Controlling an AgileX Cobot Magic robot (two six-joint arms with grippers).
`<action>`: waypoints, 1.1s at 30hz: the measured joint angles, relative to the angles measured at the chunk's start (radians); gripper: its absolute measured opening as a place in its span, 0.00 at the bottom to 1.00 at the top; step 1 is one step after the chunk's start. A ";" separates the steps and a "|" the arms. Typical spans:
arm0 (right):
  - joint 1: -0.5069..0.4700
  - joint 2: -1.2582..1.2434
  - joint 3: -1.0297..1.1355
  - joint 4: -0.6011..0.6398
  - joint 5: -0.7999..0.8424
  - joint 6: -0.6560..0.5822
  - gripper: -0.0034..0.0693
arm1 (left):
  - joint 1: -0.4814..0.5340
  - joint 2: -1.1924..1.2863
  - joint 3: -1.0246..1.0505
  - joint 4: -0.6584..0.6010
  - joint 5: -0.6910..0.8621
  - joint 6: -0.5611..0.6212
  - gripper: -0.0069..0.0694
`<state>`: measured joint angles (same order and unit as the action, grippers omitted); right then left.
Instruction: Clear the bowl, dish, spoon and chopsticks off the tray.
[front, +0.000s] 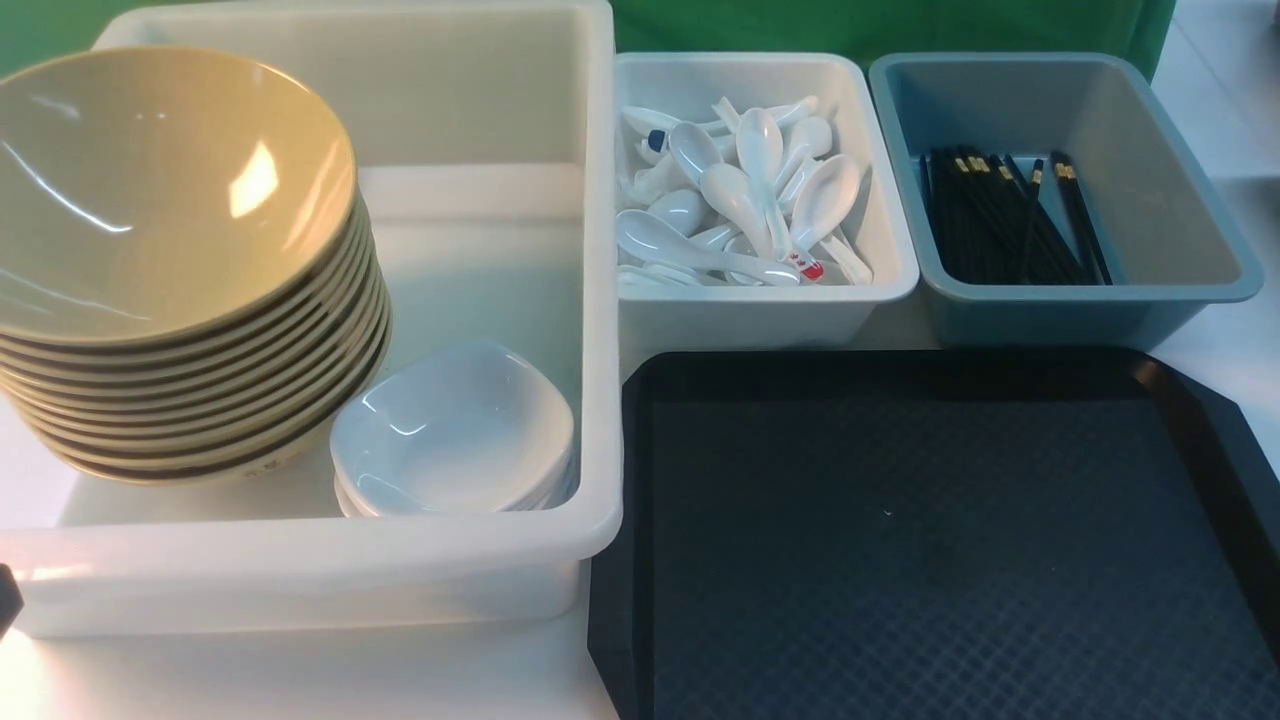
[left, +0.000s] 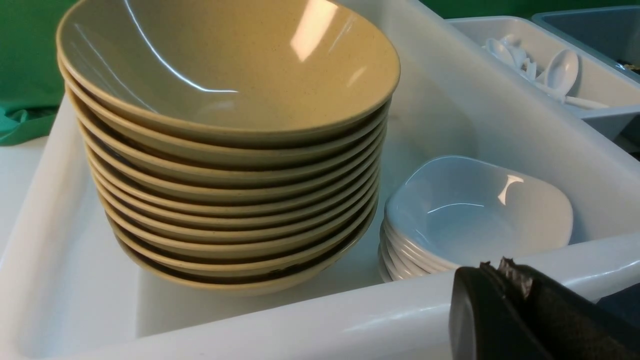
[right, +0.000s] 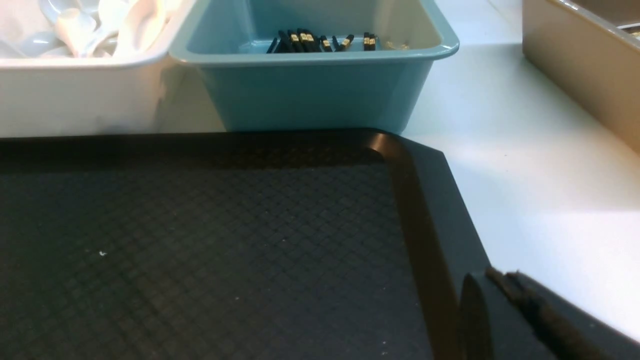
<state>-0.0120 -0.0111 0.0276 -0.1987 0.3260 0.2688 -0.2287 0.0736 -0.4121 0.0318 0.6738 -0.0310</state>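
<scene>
Left wrist view gives me the left gripper (left: 505, 272) with its fingers pressed together on nothing, hanging just outside the near wall of the large white tub (left: 300, 325). Inside that tub I see the stack of tan bowls (left: 230, 150), the bowl (left: 225, 65) lying on top, and touching its side a short stack of white dishes (left: 475, 215).

In the right wrist view, the right gripper (right: 500, 285) is also closed and empty, over the rim of the tray (right: 430, 225) near its far right corner. The tray's diamond-textured floor carries only a tiny white speck (right: 102, 254).

From the front view I read the desk (front: 300, 680): the tray sits at the near right, the large tub at the left. Along the far edge behind the tray stand 2 smaller tubs, a white one (front: 760, 310) heaped with white spoons (front: 740, 210) and a grey-blue one (front: 1060, 310) holding black chopsticks (front: 1010, 215) bunched toward its left side. I cannot tell the task's own spoon, dish or chopsticks from the others.
</scene>
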 joint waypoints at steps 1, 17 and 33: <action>0.000 0.000 0.000 0.000 0.000 0.000 0.11 | 0.000 0.000 0.004 0.000 -0.001 0.000 0.08; 0.001 0.000 0.000 0.001 0.000 0.000 0.13 | 0.213 -0.079 0.433 0.026 -0.652 0.096 0.08; 0.001 0.000 0.000 0.001 0.000 0.000 0.15 | 0.261 -0.087 0.437 0.006 -0.364 0.127 0.08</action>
<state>-0.0112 -0.0111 0.0276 -0.1976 0.3260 0.2688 0.0319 -0.0130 0.0252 0.0373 0.3102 0.0963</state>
